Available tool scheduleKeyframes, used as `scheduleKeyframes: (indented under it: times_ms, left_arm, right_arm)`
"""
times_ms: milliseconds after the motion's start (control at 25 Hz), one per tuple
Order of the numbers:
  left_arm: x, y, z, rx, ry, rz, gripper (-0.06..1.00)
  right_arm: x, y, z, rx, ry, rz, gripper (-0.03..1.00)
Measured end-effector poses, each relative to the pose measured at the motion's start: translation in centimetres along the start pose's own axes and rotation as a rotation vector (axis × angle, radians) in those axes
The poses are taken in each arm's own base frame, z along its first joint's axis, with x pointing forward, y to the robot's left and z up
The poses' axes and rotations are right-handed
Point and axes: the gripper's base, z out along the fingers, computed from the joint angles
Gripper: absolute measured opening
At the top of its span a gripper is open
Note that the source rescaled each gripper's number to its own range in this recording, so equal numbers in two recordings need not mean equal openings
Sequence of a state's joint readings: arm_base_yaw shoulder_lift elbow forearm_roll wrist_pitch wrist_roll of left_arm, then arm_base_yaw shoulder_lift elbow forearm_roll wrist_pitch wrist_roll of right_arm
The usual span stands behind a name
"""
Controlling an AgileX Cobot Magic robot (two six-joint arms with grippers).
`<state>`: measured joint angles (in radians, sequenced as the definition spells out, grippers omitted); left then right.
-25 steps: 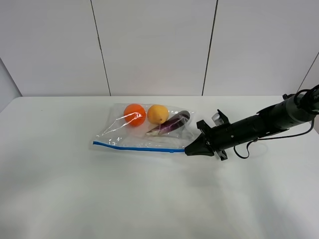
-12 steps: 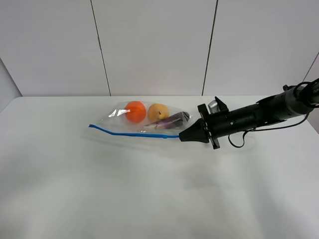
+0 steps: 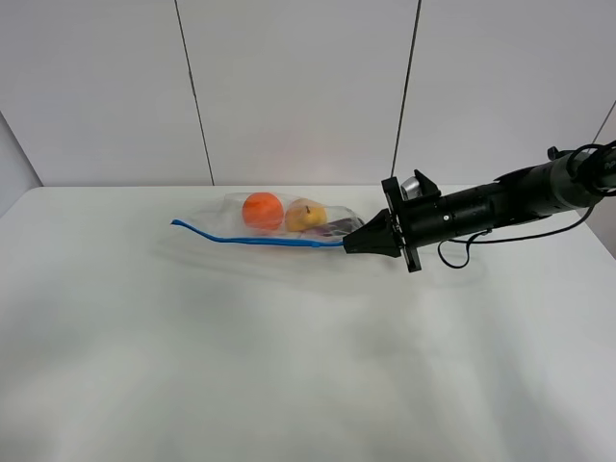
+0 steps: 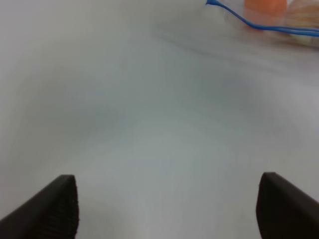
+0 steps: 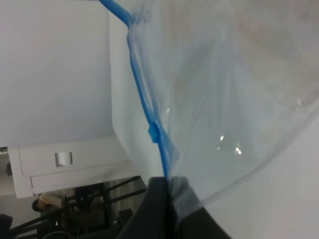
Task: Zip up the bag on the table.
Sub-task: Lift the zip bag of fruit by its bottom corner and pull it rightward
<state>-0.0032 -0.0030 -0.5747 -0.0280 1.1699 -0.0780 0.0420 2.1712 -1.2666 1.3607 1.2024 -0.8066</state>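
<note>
The clear bag (image 3: pixel 279 223) rests on the white table (image 3: pixel 192 366), holding an orange (image 3: pixel 262 210), a yellow fruit (image 3: pixel 306 214) and a purple aubergine (image 3: pixel 338 228). Its blue zip strip (image 3: pixel 250 239) runs along the near edge. My right gripper (image 3: pixel 350 246) is shut on the right end of that strip and holds it raised. In the right wrist view the fingertips (image 5: pixel 158 199) pinch the strip (image 5: pixel 144 104) just below a small blue tab (image 5: pixel 153 132). My left gripper (image 4: pixel 169 209) is open and empty over bare table, with the bag's strip (image 4: pixel 259 26) far ahead. It is out of the exterior view.
The right arm (image 3: pixel 500 204) reaches in from the right edge with a looped cable under it. A white panelled wall (image 3: pixel 289 87) stands behind the table's far edge.
My right gripper has risen and moved toward the far edge, still shut on the strip's end. The bag's zip edge has lifted with it.
</note>
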Motion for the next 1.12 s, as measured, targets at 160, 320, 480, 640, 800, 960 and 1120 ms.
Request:
scheduleKeyframes:
  times_ms: [160, 320, 480, 640, 800, 960, 1120]
  left_arm:
    - [0.0, 0.0, 0.0, 0.000, 0.000, 0.000, 0.95]
    - [0.0, 0.0, 0.0, 0.000, 0.000, 0.000, 0.95]
    - [0.0, 0.0, 0.0, 0.000, 0.000, 0.000, 0.95]
    - [-0.3, 0.0, -0.2, 0.004, -0.020, -0.001, 0.95]
    - [-3.3, -0.6, -0.6, 0.040, -0.052, -0.012, 0.95]
    - [-7.9, -1.3, 0.9, 0.073, -0.002, 0.056, 0.95]
    - [-11.8, -2.2, 4.2, 0.134, 0.060, 0.155, 0.95]
  right_arm:
    - [0.0, 0.0, 0.0, 0.001, 0.001, 0.007, 0.00]
    - [0.0, 0.0, 0.0, 0.001, 0.001, 0.007, 0.00]
    - [0.0, 0.0, 0.0, 0.002, 0.002, 0.007, 0.00]
    - [0.0, 0.0, 0.0, 0.002, 0.002, 0.007, 0.00]
    - [0.0, 0.0, 0.0, -0.002, -0.002, 0.025, 0.00]
    - [-0.3, 0.3, 0.0, -0.020, -0.021, 0.091, 0.00]
    - [-0.3, 1.0, -0.4, -0.030, -0.035, 0.093, 0.00]
